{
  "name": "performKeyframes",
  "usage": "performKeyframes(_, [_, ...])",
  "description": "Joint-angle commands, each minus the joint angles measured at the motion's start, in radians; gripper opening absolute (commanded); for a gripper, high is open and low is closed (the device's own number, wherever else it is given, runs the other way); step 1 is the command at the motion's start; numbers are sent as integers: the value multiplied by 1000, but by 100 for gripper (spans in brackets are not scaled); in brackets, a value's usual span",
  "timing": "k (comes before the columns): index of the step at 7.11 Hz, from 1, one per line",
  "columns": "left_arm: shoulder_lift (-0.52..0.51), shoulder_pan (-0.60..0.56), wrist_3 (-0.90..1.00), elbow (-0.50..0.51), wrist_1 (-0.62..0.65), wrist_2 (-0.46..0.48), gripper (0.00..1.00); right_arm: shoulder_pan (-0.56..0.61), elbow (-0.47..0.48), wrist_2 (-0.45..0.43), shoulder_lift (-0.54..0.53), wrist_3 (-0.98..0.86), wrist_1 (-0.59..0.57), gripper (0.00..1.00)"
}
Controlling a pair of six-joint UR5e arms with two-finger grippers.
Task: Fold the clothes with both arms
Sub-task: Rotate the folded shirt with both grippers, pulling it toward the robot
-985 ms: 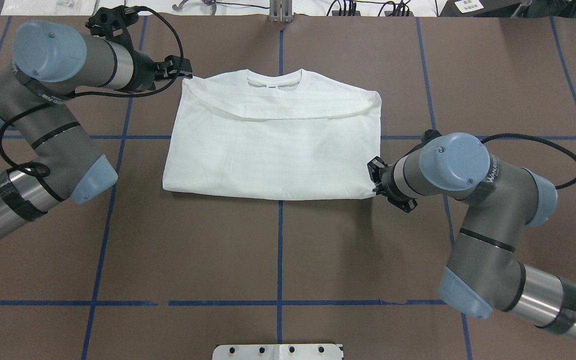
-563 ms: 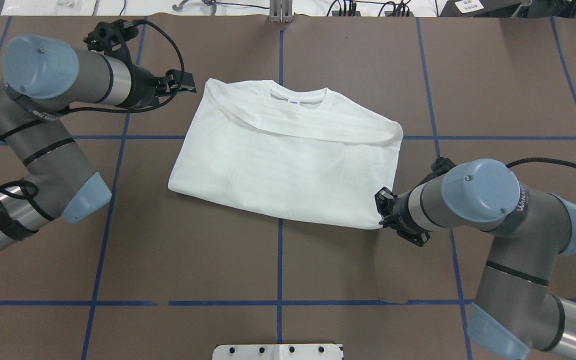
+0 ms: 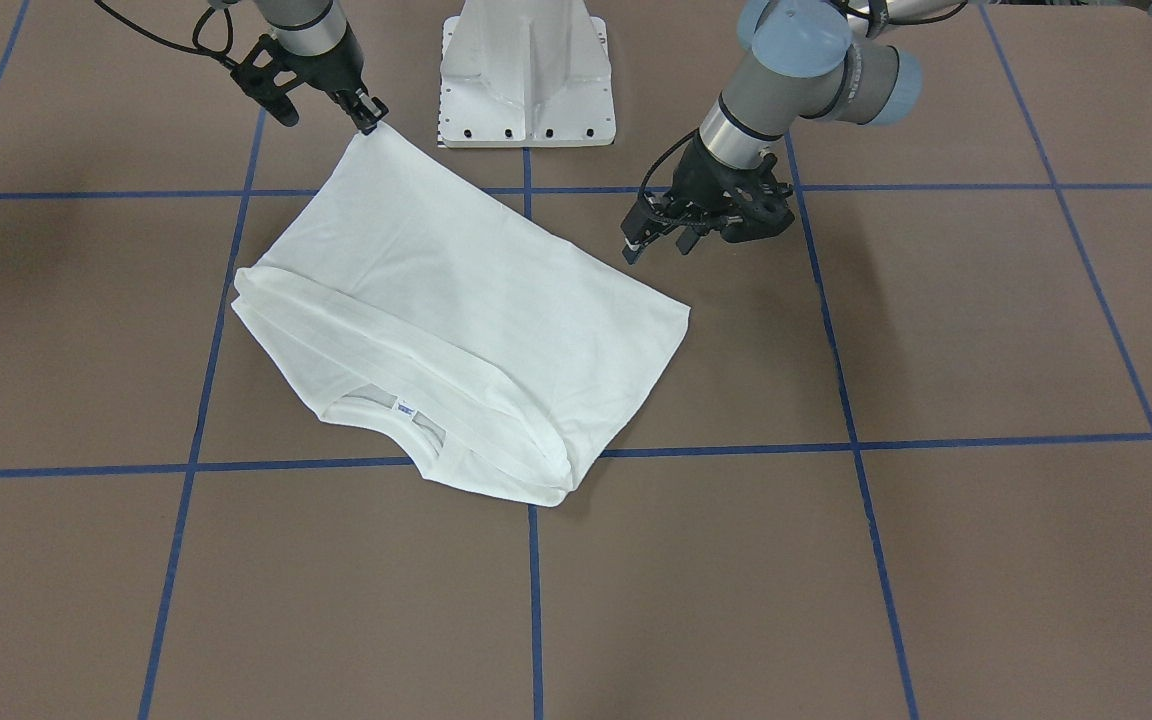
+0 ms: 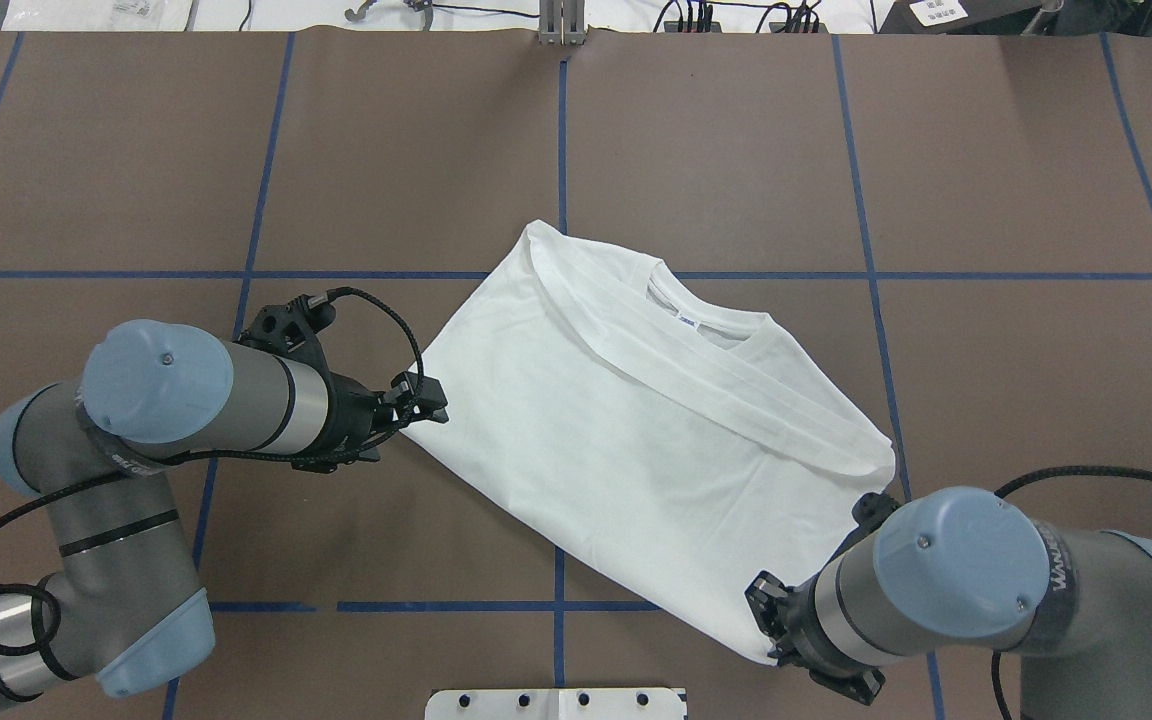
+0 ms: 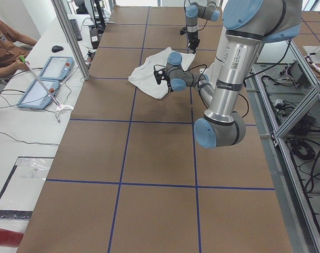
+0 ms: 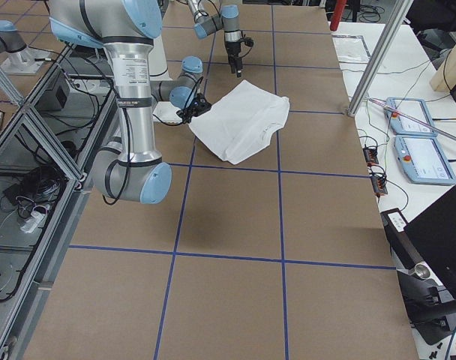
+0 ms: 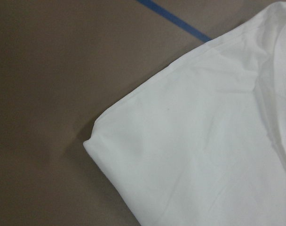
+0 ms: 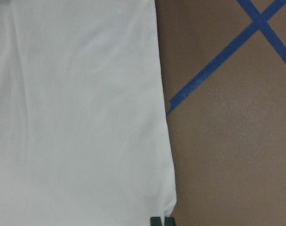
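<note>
Right jaws pinch the shirt [image 4: 636, 440] at its 5 o'clock corner; left jaws gape just off its 9 o'clock corner

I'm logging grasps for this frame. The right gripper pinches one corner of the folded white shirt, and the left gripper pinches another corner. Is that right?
Not quite. The right gripper does pinch one corner of the folded white shirt, but the left gripper pinches nothing. The exterior front-facing view shows its jaws open and clear of the cloth.
</note>
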Motion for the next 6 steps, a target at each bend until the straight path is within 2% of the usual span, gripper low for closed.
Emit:
performKeyframes(1, [-6, 19, -9, 13, 8, -1, 89, -111, 36, -6, -47, 44, -3, 0])
performKeyframes(3, [-26, 24, -9, 51, 8, 1, 84, -136, 37, -8, -55, 44, -3, 0])
performKeyframes(4, [-27, 38, -9, 53, 8, 2, 78, -138, 37, -8, -52, 44, -1, 0])
performKeyframes(5, [-27, 56, -11, 54, 8, 2, 74, -138, 43, -9, -52, 46, -1, 16])
performKeyframes(6, [-26, 65, -11, 59, 8, 4, 71, -136, 46, -14, -52, 56, -1, 16])
